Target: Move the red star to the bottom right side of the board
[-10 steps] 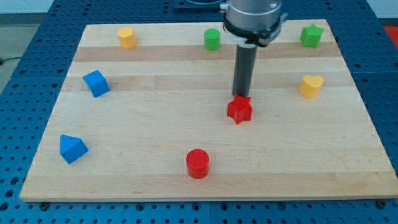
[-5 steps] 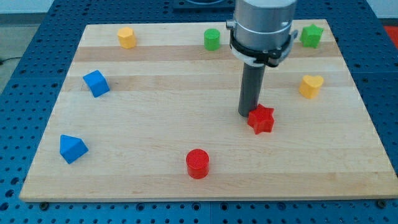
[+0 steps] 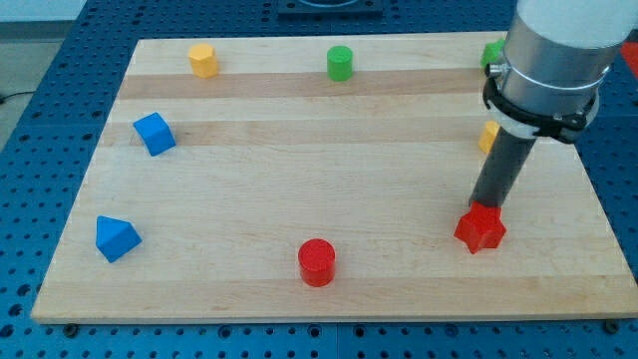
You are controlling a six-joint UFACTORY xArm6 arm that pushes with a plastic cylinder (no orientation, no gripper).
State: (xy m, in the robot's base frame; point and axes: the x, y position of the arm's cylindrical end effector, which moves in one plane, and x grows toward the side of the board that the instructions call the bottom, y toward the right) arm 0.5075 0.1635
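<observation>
The red star (image 3: pixel 480 229) lies on the wooden board (image 3: pixel 299 179) toward the view's lower right. My tip (image 3: pixel 484 205) stands right at the star's upper edge, touching it from the view's top. The dark rod rises from there to the grey arm body at the view's upper right. A red cylinder (image 3: pixel 317 262) sits near the bottom edge, left of the star.
A yellow block (image 3: pixel 203 60) and a green cylinder (image 3: pixel 340 63) sit along the top edge. A green block (image 3: pixel 491 52) and a yellow block (image 3: pixel 487 137) are partly hidden behind the arm. A blue cube (image 3: pixel 154 133) and a blue wedge-like block (image 3: pixel 116 237) lie at the left.
My tip has pushed the red star from the board's middle down and to the view's right. The arm now covers part of the green and yellow blocks at the right.
</observation>
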